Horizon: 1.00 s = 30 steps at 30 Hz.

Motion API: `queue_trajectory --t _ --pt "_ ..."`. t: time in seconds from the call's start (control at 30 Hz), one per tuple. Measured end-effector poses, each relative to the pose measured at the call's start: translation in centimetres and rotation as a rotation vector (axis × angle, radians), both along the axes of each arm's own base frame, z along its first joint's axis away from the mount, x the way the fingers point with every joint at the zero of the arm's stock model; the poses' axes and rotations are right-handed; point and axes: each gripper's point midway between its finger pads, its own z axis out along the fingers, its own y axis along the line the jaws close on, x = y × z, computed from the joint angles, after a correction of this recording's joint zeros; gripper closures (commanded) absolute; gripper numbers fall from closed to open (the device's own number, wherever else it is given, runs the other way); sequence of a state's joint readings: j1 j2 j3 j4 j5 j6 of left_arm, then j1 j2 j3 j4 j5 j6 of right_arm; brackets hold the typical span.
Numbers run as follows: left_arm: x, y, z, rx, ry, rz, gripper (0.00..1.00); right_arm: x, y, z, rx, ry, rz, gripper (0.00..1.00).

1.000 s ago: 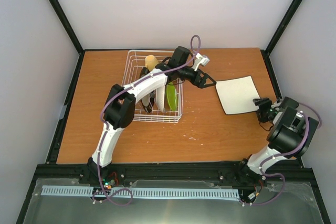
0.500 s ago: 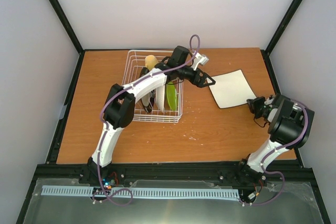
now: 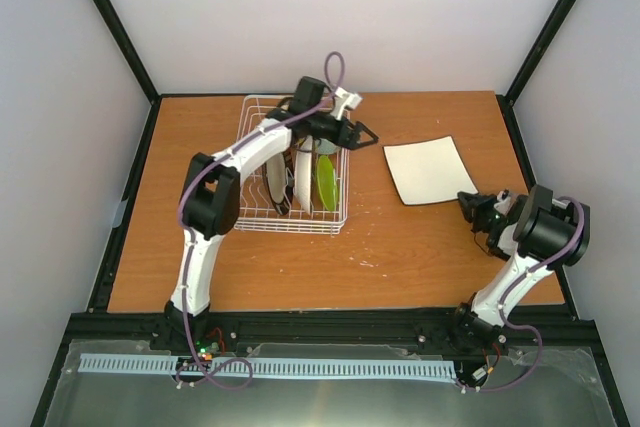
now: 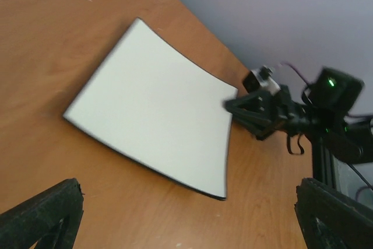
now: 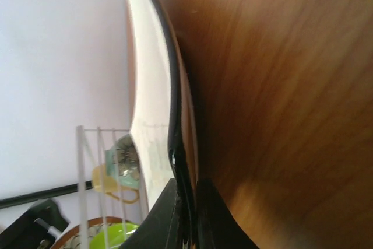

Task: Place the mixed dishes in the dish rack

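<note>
The white plate (image 3: 424,171), square with a dark edge, lies on the table right of the dish rack (image 3: 290,228). My right gripper (image 3: 469,203) is shut on its near right corner; in the right wrist view both fingers (image 5: 162,217) pinch the plate's dark rim (image 5: 172,144). My left gripper (image 3: 358,133) hangs open over the rack's right side with nothing in it, pointing at the white plate (image 4: 154,129). In the rack stand a lime-green plate (image 3: 327,183) and two pale plates (image 3: 300,185). Through the rack wires (image 5: 80,190) show a yellow-tan mug (image 5: 108,182) and a grey-green cup (image 5: 122,158).
A black frame (image 3: 125,177) edges the brown table on the left, right and near sides, with pale walls behind. The left arm's links (image 3: 240,157) stretch across the rack. The right arm's elbow (image 3: 555,232) sits by the right table edge.
My right gripper has shut on the white plate's corner and slid the plate left toward the rack. My left gripper has pulled back left, over the rack's right side.
</note>
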State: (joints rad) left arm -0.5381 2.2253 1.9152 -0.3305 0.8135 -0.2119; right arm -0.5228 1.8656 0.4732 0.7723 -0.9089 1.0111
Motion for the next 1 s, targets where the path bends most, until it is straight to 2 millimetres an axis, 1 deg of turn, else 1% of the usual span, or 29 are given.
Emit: queue_trajectory --t 0.07,0.17,0.23,0.27,0.33,0.43,0.57,0.7,0.77,0.87,0.97,1.0 --pt "1.6 2.4 0.5 0.003 0.003 0.047 0.00 0.1 0.5 0.4 0.052 -0.050 0.002 0.97" --pt "3.4 5.2 1.8 -0.004 -0.003 0.102 0.00 0.6 0.9 1.0 0.152 -0.104 -0.008 0.97" --pt "4.6 6.7 2.8 -0.010 -0.014 0.133 0.00 0.7 1.0 1.3 0.195 -0.119 -0.020 0.97" --pt "4.9 7.0 3.2 -0.011 -0.017 0.140 0.00 0.7 1.0 1.4 0.210 -0.118 -0.025 0.97" --pt "4.9 6.9 4.2 -0.022 -0.026 0.135 0.00 0.6 1.2 1.8 0.234 -0.121 -0.029 0.97" --pt "4.4 6.0 5.4 -0.049 -0.037 0.107 0.00 0.6 1.5 2.3 0.254 -0.128 -0.019 0.97" --pt "4.0 5.4 5.9 -0.064 -0.029 0.086 0.00 0.6 2.4 3.5 0.258 -0.151 0.019 0.97" --pt "4.7 4.6 6.4 -0.089 -0.038 0.065 0.00 0.6 3.2 5.3 0.245 -0.198 0.070 0.97" --pt "5.0 4.3 6.0 -0.092 -0.030 0.058 0.00 0.5 3.5 6.2 0.235 -0.221 0.090 0.97" --pt "5.5 3.8 4.7 -0.081 -0.002 0.053 0.00 0.4 3.9 7.2 0.224 -0.249 0.116 0.97" --pt "6.0 3.3 2.9 -0.061 0.042 0.050 0.00 0.3 4.2 7.9 0.217 -0.265 0.137 0.97" --pt "6.0 3.2 1.7 -0.046 0.074 0.049 0.00 0.2 4.3 8.1 0.215 -0.271 0.143 0.97"
